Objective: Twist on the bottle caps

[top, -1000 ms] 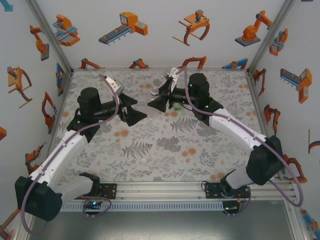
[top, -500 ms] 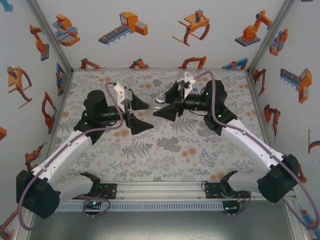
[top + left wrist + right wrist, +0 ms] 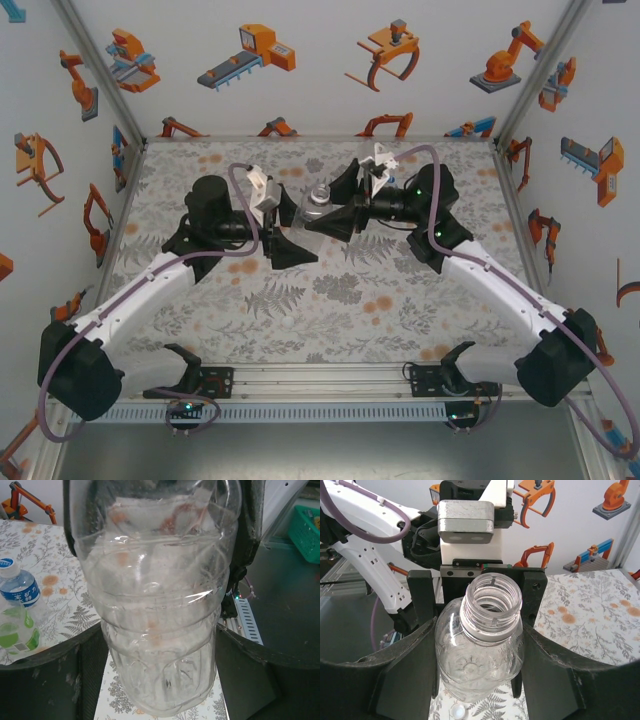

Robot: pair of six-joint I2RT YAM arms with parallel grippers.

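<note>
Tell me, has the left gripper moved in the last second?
Yes. Against the fern-print table, the left gripper has shifted right, now flanking the clear bottle held in the right gripper.

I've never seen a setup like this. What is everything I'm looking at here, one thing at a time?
clear bottle: one, transparent, uncapped, between both tools over the table's middle
blue-label bottle: one, clear with blue label, on the table
green-tinted bottle: one, greenish, right beside the blue-label one
cap: one, white, lying on the table under the clear bottle
table: one, grey leaf print with orange spots
walls: white, with orange machine pictures
basket: one, green, beyond the table
arms: two, white and black, meeting mid-table
right tool: black, shut on the clear bottle
left tool: black, fingers either side of the clear bottle, grip unclear
</note>
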